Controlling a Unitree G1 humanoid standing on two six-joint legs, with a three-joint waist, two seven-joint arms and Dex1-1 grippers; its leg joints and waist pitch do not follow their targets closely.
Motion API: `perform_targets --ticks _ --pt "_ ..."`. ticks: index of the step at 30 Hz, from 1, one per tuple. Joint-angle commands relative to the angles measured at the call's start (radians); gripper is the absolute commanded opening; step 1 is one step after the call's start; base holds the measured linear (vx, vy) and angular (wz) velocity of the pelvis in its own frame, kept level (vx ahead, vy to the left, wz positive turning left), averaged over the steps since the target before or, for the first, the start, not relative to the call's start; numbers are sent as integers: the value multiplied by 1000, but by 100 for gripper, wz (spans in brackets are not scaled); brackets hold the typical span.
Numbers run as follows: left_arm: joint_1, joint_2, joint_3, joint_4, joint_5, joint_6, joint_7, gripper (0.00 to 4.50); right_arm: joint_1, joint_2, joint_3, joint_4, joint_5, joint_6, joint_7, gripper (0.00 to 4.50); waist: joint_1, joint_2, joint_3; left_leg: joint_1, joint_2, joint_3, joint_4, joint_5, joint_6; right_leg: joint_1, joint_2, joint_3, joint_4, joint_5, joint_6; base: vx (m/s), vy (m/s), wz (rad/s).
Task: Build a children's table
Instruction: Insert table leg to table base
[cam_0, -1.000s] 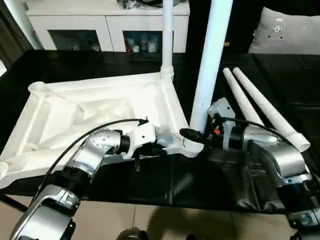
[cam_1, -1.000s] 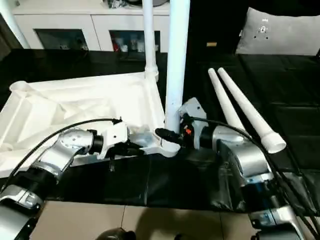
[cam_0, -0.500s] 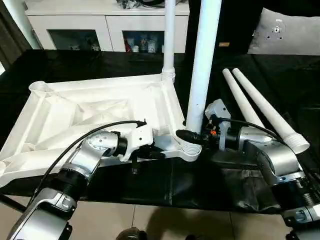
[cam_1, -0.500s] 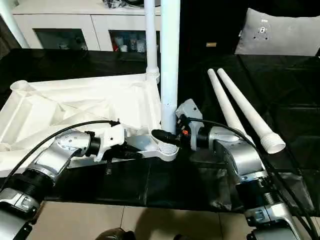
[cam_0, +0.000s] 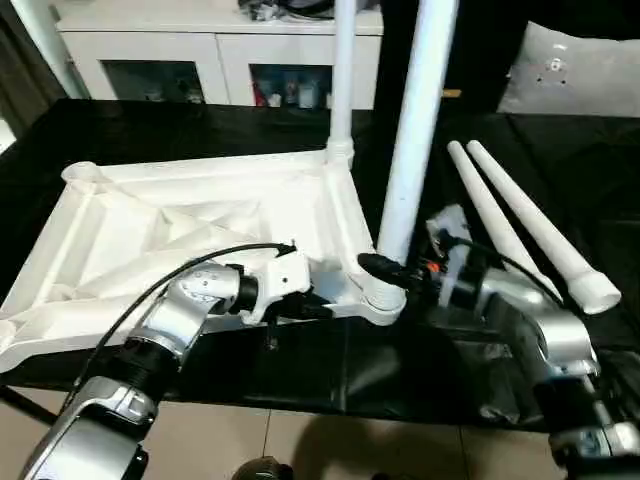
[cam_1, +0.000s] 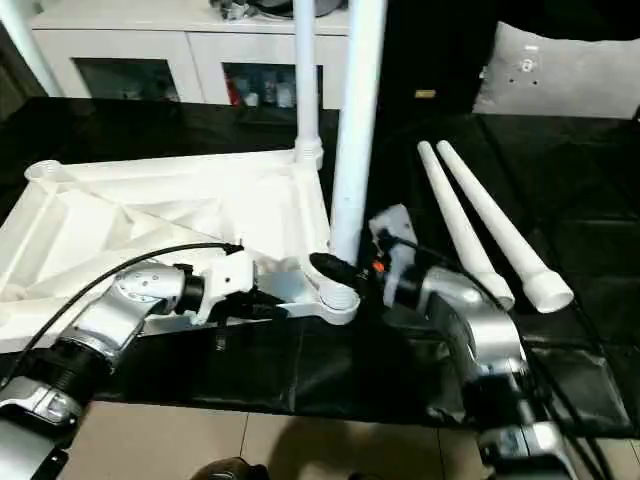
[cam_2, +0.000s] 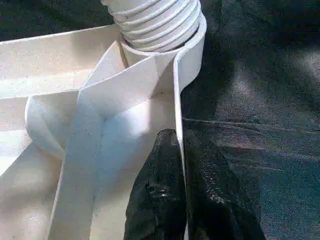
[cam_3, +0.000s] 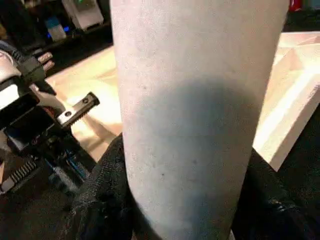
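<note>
Right gripper (cam_0: 392, 272) jaws closed around the lower shaft of a long tapered round white plastic leg (cam_0: 412, 130), just above its ribbed threaded end. The leg stands near upright, long axis vertical with a slight tilt, and its thread sits in the near round corner socket (cam_0: 383, 297) of the white square plastic table top (cam_0: 190, 235). That is the key relation: leg axis against socket axis. Threads partly show above the socket rim in the left wrist view (cam_2: 159, 22), so it looks not fully seated; likely step is screwing it down. Right arm is on the leg, left arm braces.

Left gripper (cam_2: 184, 200) jaws pinch the thin upright rim wall of the table top right beside that socket, one black finger on each side of the wall.

The top lies underside up on the black counter (cam_0: 330, 370), smooth glossy plastic with raised cross-braced ribs. A second white leg (cam_0: 343, 75) already stands in the far corner socket. Two spare white tapered legs (cam_0: 520, 220) lie side by side, not touching, on the counter to the robot's right, near the right arm. White cabinet (cam_0: 210, 50) and grey pillow (cam_0: 575, 70) sit behind.
</note>
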Motion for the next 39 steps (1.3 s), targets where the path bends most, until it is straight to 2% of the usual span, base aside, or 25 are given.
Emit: perform_targets --ticks 1,4,5,6,7,9,10,13,17,21,23,25,27,28,29,31,32,33,35,36,37,39 --pt "-2 -15 18 8 -34 -7 0 0 66 4 0 27 -15 4 -4 193 4 -14 -69 24 115 -54 -73 -209 44 43 -139 79 -79 -363 -116 0 0 0" --pt "-6 -19 26 16 -36 -6 6 0 93 11 -21 5 4 -5 0 193 6 -17 -68 23 112 -54 -72 -217 44 44 -140 79 -85 -398 -104 0 0 0" --pt "-7 -21 28 19 -37 -5 9 0 106 14 -31 -6 16 -5 -1 193 4 -5 -64 26 113 -55 -74 -237 41 40 -137 78 -92 -421 -96 0 0 0" --pt "-9 -24 30 23 -36 -5 11 0 127 17 -44 -25 32 -10 -5 193 4 -10 -64 28 113 -56 -75 -245 42 42 -138 77 -93 -431 -91 0 0 0" --pt "-9 -25 31 25 -35 -6 13 0 139 17 -48 -35 37 -15 -8 193 4 -11 -64 27 112 -55 -74 -243 43 42 -137 77 -93 -434 -89 0 0 0" --pt "-9 -27 32 28 -33 -7 13 0 151 17 -51 -44 39 -22 -10 193 5 -10 -61 30 110 -56 -76 -265 38 39 -138 76 -99 -480 -77 0 0 0" --pt "-10 -28 32 30 -32 -7 13 0 158 18 -55 -50 39 -28 -11 193 2 -5 -56 33 109 -58 -77 -290 29 36 -138 74 -108 -529 -62 0 0 0" --pt "-13 -29 33 36 -28 -9 13 0 169 9 -47 -54 13 -57 -11 193 -5 -7 -51 38 106 -62 -79 -335 17 36 -138 69 -116 -591 -45 0 0 0" --pt "-15 -28 34 43 -23 -13 12 0 172 -27 11 -44 -69 -106 -1 192 -7 -9 -49 44 105 -62 -80 -350 11 32 -139 69 -122 -618 -33 0 0 0" --pt "-17 -26 35 46 -20 -15 12 0 166 -45 39 -34 -107 -126 1 192 -9 -10 -49 46 107 -64 -83 -360 13 35 -140 69 -123 -613 -36 0 0 0" --pt "-18 -20 33 48 -14 -21 10 0 141 -65 82 -8 -164 -149 4 192 -10 -9 -48 44 108 -65 -85 -357 15 36 -139 68 -120 -599 -40 0 0 0" --pt "-19 -14 28 46 -9 -25 2 0 112 -76 110 15 -188 -151 19 192 -14 -8 -44 46 107 -65 -84 -378 10 33 -139 68 -123 -623 -39 0 0 0" --pt "-20 -13 27 45 -8 -26 -2 0 102 -80 118 23 -191 -150 25 192 -22 -8 -38 53 103 -67 -83 -413 5 30 -139 64 -132 -670 -31 0 0 0" --pt "-26 -9 22 50 -4 -33 -14 0 78 -93 143 46 -209 -154 51 192 -27 -6 -34 57 102 -68 -82 -436 2 28 -139 60 -138 -696 -23 0 0 0" --pt "-26 -9 22 50 -4 -33 -14 0 78 -93 143 46 -209 -154 51 192 -36 -7 -30 61 101 -71 -82 -469 -4 28 -135 52 -143 -721 -12 0 0 0" --pt "-41 -5 13 66 5 -49 -29 0 54 -106 172 69 -230 -162 80 192 -44 -3 -26 75 101 -74 -78 -527 -18 19 -134 43 -153 -755 1 0 0 0" --pt "-53 -4 9 79 9 -57 -35 0 45 -112 186 75 -238 -164 95 192 -48 -4 -25 80 102 -77 -79 -550 -23 23 -133 39 -157 -759 10 0 0 0" --pt "-62 -5 7 88 11 -61 -39 0 40 -116 194 77 -242 -162 106 192 -49 -3 -24 82 103 -78 -80 -564 -24 21 -132 36 -158 -755 10 0 0 0" --pt "-79 -7 5 104 14 -68 -41 0 38 -120 203 76 -247 -160 117 192 -52 1 -27 79 114 -84 -93 -596 -39 32 -132 38 -147 -692 -6 0 0 0" --pt "-91 -10 6 117 16 -72 -42 0 38 -122 206 76 -247 -161 120 192 -55 2 -22 80 119 -86 -101 -633 -52 30 -134 40 -142 -654 -24 0 0 0" --pt "-108 -15 7 133 17 -77 -42 0 41 -123 209 76 -246 -160 123 192 -57 4 -18 83 117 -88 -102 -660 -63 28 -136 40 -143 -668 -25 0 0 0" --pt "-117 -17 8 141 18 -80 -42 0 42 -123 210 76 -245 -160 125 192 -57 -1 -20 83 113 -87 -98 -646 -64 29 -146 44 -144 -681 -30 0 0 0"
